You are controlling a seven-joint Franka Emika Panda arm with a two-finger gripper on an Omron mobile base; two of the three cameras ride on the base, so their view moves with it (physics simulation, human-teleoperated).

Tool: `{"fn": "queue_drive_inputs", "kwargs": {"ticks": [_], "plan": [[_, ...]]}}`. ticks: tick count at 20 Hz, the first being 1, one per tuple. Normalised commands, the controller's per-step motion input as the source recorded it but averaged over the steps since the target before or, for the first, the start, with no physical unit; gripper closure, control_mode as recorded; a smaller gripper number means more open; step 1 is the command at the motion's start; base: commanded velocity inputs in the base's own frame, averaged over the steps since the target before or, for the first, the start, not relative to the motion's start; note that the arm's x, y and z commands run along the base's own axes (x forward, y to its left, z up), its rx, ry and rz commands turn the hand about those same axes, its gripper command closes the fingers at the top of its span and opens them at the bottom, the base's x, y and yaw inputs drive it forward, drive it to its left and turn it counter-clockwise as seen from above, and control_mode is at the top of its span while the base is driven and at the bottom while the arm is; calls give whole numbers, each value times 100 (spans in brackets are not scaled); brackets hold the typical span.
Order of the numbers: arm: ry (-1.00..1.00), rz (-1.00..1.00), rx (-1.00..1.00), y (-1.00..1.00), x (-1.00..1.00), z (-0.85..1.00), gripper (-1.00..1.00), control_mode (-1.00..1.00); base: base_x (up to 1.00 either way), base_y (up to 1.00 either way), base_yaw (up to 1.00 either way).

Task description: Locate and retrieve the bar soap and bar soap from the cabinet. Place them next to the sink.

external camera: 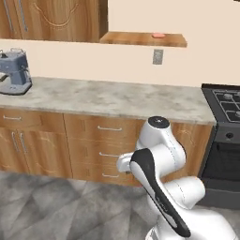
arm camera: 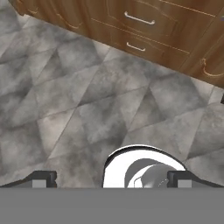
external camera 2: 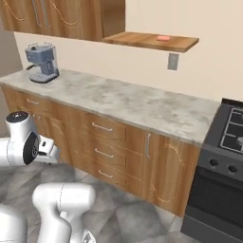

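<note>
Nearest the cameras, the white arm (external camera: 159, 187) is folded low in front of the base, its elbow raised before the drawer units (external camera: 110, 150). The hand points down at the grey tiled floor (arm camera: 87, 109), and in the hand view the two dark finger tips sit far out toward the left and right lower corners, so the gripper (arm camera: 111, 179) stands wide apart with nothing between the tips. Beyond the floor, the hand view shows the lower drawer fronts (arm camera: 140, 26) with their silver handles. Above the drawers runs a mottled grey countertop (external camera 2: 137, 102). A blue-grey coffee machine (external camera 2: 42, 62) stands at the counter's left end, close to the back edge; at the right end the counter meets a dark stove (external camera 2: 223, 161) with burners on top and an oven door below. On the cream wall behind the counter, a grey outlet plate (external camera: 158, 56) hangs just under the open shelf. The cabinet (external camera: 56, 18), brown wood with curved grooves on its doors, hangs along the wall at upper left, and its flat shelf board (external camera 2: 142, 42) juts out to the right of it. A salmon-pink bar soap (external camera 2: 163, 38) lies flat on that board, near its right end and toward the back edge, well apart from the gripper. I cannot tell where the darker bar is.
</note>
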Motion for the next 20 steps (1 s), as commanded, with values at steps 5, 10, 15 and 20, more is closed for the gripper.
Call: {"fn": "queue_drive_inputs", "kwargs": {"ticks": [5,10,15,20], "plan": [[0,0,0,0,0,0,-100,100,-1,-13,-42],[0,0,0,0,0,0,-100,100,-7,0,-45],[0,0,0,0,0,0,-100,100,-3,0,-45],[0,0,0,0,0,0,-100,100,7,3,-38]]}}
